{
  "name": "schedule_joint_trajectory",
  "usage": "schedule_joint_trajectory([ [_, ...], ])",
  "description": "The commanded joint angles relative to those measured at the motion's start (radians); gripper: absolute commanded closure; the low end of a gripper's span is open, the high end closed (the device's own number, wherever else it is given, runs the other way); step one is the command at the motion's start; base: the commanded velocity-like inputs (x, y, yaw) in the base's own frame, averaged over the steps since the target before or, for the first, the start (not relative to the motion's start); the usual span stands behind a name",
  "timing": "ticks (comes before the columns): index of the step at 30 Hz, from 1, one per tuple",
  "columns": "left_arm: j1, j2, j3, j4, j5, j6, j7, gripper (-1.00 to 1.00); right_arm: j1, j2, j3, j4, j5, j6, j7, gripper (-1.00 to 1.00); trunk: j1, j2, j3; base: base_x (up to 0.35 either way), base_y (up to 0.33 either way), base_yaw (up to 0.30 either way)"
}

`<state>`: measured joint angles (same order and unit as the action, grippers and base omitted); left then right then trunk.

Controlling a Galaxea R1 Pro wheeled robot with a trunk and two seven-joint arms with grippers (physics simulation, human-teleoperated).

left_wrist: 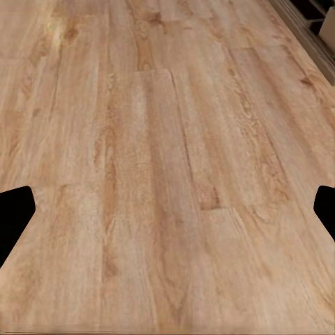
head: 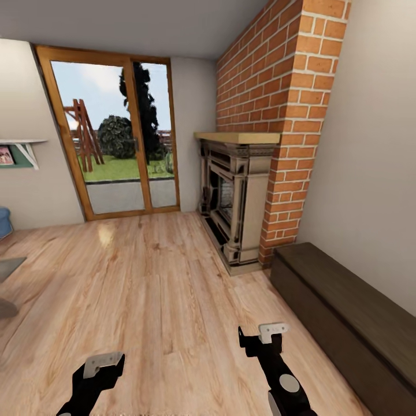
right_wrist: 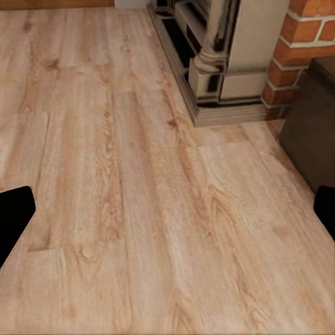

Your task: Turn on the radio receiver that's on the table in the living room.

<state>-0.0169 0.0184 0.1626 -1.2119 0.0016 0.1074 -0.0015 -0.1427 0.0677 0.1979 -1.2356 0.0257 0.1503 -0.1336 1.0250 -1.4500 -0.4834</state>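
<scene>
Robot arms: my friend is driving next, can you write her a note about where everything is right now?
Left gripper: open, empty, above the light wood plank floor.
Right gripper: open, empty, near the dark wooden low bench.
Ahead: red brick fireplace and wood-framed glass doors.
The red radio is not in sight from here; a corner of the grey table is, at the far left.
Done: nothing yet.
Left: go to the table, reach the radio, switch it on.

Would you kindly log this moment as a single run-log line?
phase: in transit | ahead: brick fireplace, glass doors | right side: dark bench | left gripper: open | right gripper: open
</scene>
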Motion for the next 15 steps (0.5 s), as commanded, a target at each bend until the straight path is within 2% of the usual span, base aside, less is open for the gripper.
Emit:
schedule_joint_trajectory([
  [1, 0.000, 0.000, 0.000, 0.000, 0.000, 0.000, 0.000, -1.00, 0.000, 0.000, 0.000, 0.000, 0.000, 0.000, 0.000, -1.00, 0.000, 0.000, -0.001, 0.000, 0.000, 0.257],
  [15, 0.000, 0.000, 0.000, 0.002, 0.000, 0.000, 0.000, -1.00, 0.000, 0.000, -0.001, 0.000, 0.000, 0.000, 0.000, -1.00, 0.000, 0.000, -0.008, 0.000, 0.000, 0.257],
])
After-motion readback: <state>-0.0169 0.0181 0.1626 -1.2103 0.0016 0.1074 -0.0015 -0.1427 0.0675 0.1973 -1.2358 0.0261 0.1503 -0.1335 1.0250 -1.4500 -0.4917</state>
